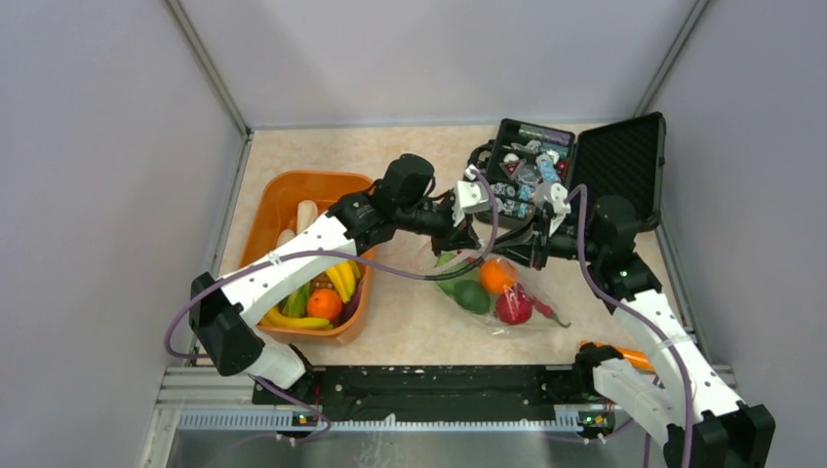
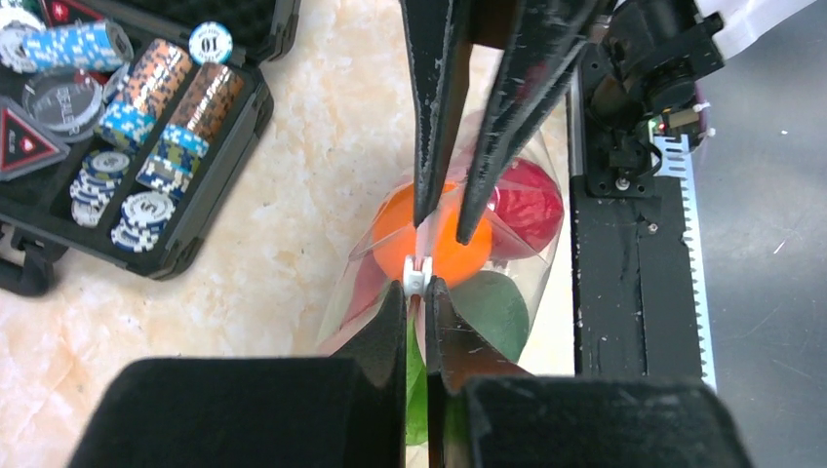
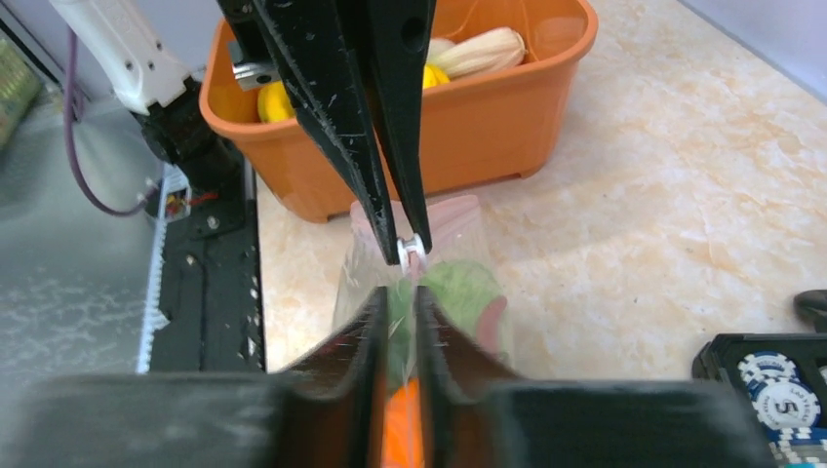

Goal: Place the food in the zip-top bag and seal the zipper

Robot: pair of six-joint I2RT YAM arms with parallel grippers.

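**Both tools are at the bag's mouth, slider between them**

The zip-top bag [image 1: 492,292] lies on the marbled surface [image 1: 410,322], between the orange tub [image 1: 322,176] and the open black case [image 1: 624,156]. Its mouth edge is lifted up between the two arms. The left tool [image 2: 416,292] is clenched on the zipper [image 2: 419,255], its black fingers pressed together on the thin strip. The right tool [image 3: 398,292] faces it tip to tip and has its fingers slightly open. A small white slider [image 2: 416,273] sits on the strip in the narrow space between the two sets of fingertips, touching or almost touching both.

Inside the clear plastic sit an orange [image 1: 496,275], a dark green piece [image 1: 471,295] and a red piece [image 1: 514,306], crowded together below the pinched edge. More food sits in the tub, namely yellow bananas [image 1: 341,278], another orange fruit [image 1: 324,305] and a pale ribbed piece [image 3: 485,51].

The case holds stacked poker chips [image 2: 146,107] and stands just behind the tools, apart from the bag.
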